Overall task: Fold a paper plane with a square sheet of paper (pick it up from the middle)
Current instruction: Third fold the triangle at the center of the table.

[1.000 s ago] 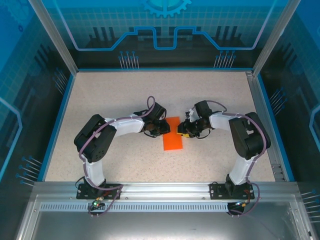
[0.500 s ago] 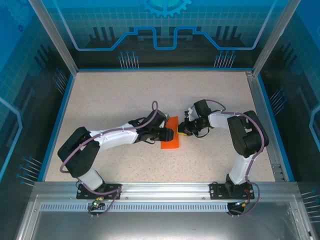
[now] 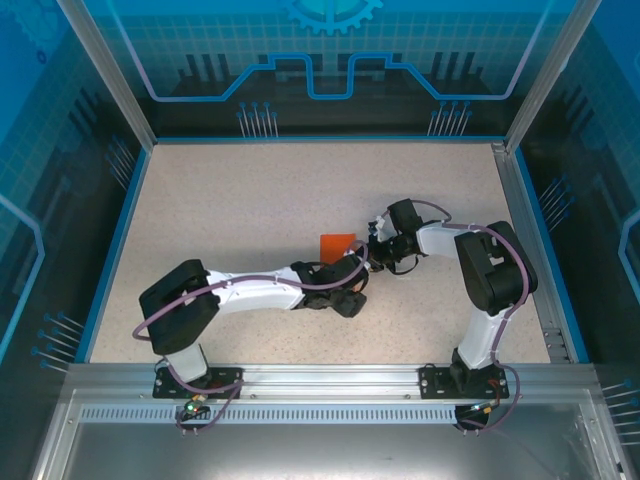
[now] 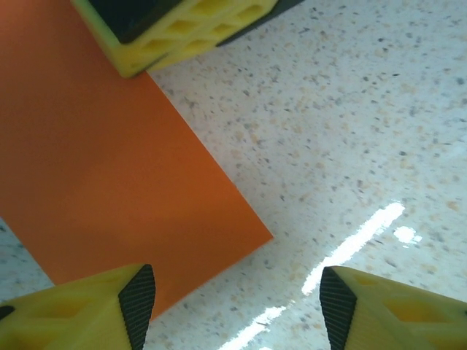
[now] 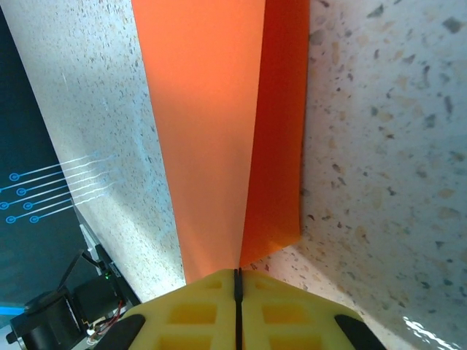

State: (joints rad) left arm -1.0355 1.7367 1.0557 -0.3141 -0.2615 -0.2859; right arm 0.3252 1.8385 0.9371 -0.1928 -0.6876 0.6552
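Since a second ago the left arm has swung across to the right and lower, and its left hand has spread open. From above, the orange sheet of paper shows as a small patch just beyond that arm, in the middle of the tabletop. The right hand sits at the paper's right edge.

From the left wrist, the left hand stands wide open and empty. One fingertip is at the paper's edge and the other is over bare tabletop. The paper is folded, with the right hand at its far end.

From the right wrist, the right hand is pressed tight together, pinching the near end of the paper. The sheet is folded, with a darker flap beside a lighter one, on the speckled tabletop.
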